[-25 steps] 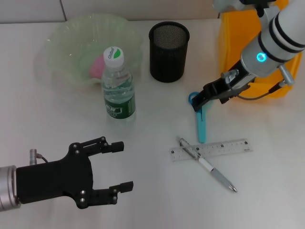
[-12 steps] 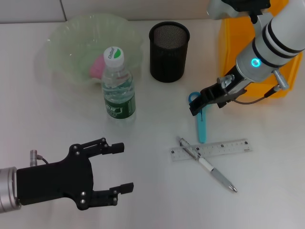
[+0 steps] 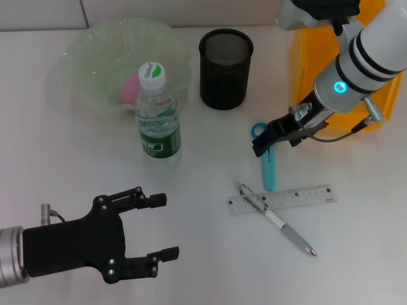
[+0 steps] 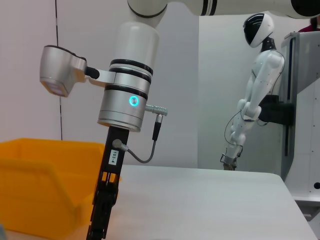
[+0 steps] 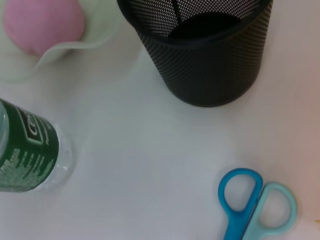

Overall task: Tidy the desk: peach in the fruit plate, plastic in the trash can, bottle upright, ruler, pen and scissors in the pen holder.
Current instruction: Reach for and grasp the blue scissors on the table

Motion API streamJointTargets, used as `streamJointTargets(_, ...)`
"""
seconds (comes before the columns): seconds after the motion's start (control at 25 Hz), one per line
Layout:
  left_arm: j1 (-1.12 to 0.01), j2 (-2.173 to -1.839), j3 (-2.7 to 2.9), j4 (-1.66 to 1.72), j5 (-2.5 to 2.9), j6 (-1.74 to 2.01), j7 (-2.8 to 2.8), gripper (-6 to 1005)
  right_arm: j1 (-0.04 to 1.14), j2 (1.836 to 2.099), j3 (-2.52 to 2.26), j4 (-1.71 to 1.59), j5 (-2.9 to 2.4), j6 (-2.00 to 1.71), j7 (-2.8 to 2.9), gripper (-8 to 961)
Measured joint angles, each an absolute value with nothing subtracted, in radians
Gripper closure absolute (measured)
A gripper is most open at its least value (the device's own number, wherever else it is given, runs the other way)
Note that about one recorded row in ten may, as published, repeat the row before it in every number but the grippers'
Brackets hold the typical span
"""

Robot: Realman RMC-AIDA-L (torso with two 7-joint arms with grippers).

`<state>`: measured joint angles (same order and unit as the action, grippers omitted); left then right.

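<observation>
So the left gripper [image 3: 162, 227] is hanging out at the near left, over the white table [image 3: 203, 267], fingers spread wide and not gripping anything. Further back on the left, the peach [image 3: 129, 88] is sitting in the pale green fruit plate [image 3: 82, 57], and the bottle [image 3: 156, 114] is standing upright right at the plate's near edge. In the middle at the far side, the black mesh pen holder [image 3: 226, 60] is standing on its own. Right of center, the blue scissors [image 3: 267, 159] are lying flat with the handles pointing away, and the right gripper [image 3: 262, 143] is hovering just over those handles; its fingers are open. Nearer, the pen [image 3: 276, 219] is lying crossed over the ruler [image 3: 283, 199]. The orange trash can [image 3: 337, 70] is sitting at the far right.
</observation>
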<state>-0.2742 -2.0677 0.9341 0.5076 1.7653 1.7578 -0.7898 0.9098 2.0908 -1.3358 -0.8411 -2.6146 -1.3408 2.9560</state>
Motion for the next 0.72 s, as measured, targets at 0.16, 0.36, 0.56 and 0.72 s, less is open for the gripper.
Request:
streamJointTargets(0.16,-0.271,-2.068,0.934,0.508,1.766,1.76,-0.79,202,0.91,2.091,-1.336,-0.841,-2.614,-1.34,2.956,169)
streamJointTargets(0.36,-0.274,-2.068,0.934,0.507,1.766,1.76,-0.79,202,0.91,2.091,-1.336,-0.832,-2.614,-1.33,2.956,170)
streamJointTargets(0.56,-0.277,-2.068,0.937,0.505,1.767,1.758,-0.79,201,0.911,2.091,-1.336,-0.807,-2.614,-1.316,2.956,170)
streamJointTargets(0.72,-0.278,-2.068,0.944,0.505,1.767,1.757,-0.789,201,0.912,2.091,-1.337,-0.803,-2.614,-1.31,2.956,171)
